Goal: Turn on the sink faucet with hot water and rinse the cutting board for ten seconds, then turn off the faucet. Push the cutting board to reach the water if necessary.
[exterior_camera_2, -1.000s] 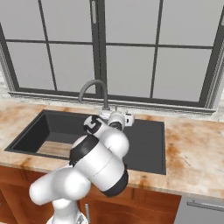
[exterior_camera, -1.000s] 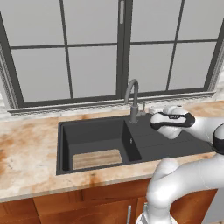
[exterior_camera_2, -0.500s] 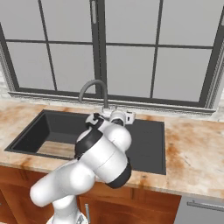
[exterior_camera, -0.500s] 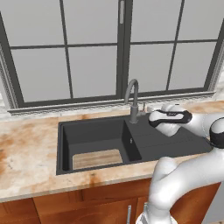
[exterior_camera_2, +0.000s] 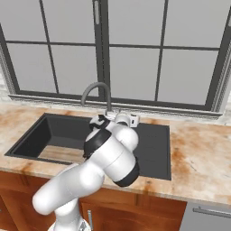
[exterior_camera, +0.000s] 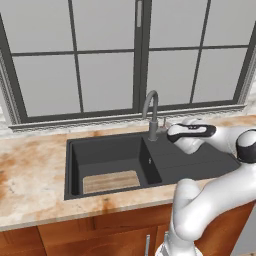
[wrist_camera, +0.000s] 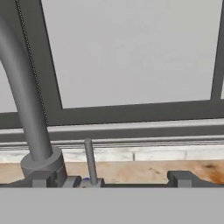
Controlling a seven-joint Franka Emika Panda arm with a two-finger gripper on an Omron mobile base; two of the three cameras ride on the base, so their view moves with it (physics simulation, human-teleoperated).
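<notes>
The grey gooseneck sink faucet rises behind the dark sink, with no water at its spout. In the hand view the spout fills the left, and its thin lever handle stands upright just right of the base. My gripper is open, its fingertips either side of the lever, which is nearer the left one. From the left base view the gripper sits right beside the faucet base. The tan cutting board lies flat at the front of the basin floor, also seen as the board from the right.
A window with dark frames and a pale sill runs close behind the faucet. Marbled counter surrounds the sink; the ribbed drainboard lies right of the basin. My own arm's elbow hangs over the sink's front.
The arm's elbow has risen slightly. The hand has stayed almost in place by the faucet, jaws open as before.
</notes>
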